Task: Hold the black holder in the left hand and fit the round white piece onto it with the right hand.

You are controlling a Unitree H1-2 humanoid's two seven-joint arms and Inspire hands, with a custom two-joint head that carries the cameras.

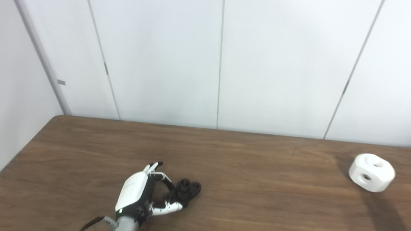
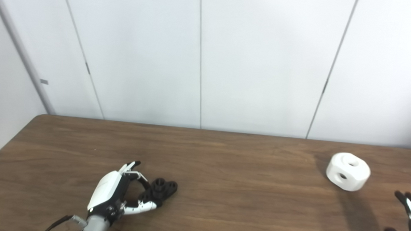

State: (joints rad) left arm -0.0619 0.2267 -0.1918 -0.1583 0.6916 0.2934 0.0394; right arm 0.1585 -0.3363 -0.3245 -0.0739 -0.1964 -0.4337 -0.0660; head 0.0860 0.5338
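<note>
The black holder [image 1: 188,189] lies on the brown table [image 1: 257,206], left of centre near the front. My left hand [image 1: 138,192] comes in from the bottom edge just left of it. One curled finger and the thumb [image 1: 169,207] pinch the holder's left end, while the other fingers stay stretched out. The round white piece [image 1: 371,172], with dark holes in its top and side, rests far to the right, apart from both hands. Only part of my right hand [image 2: 408,218] shows, in the right eye view's bottom right corner, with fingers apart and holding nothing, a little in front of the white piece.
White wall panels [image 1: 221,61] rise right behind the table's far edge. The table's left edge runs diagonally at the picture's left. A thin cable [image 1: 90,224] trails from my left wrist.
</note>
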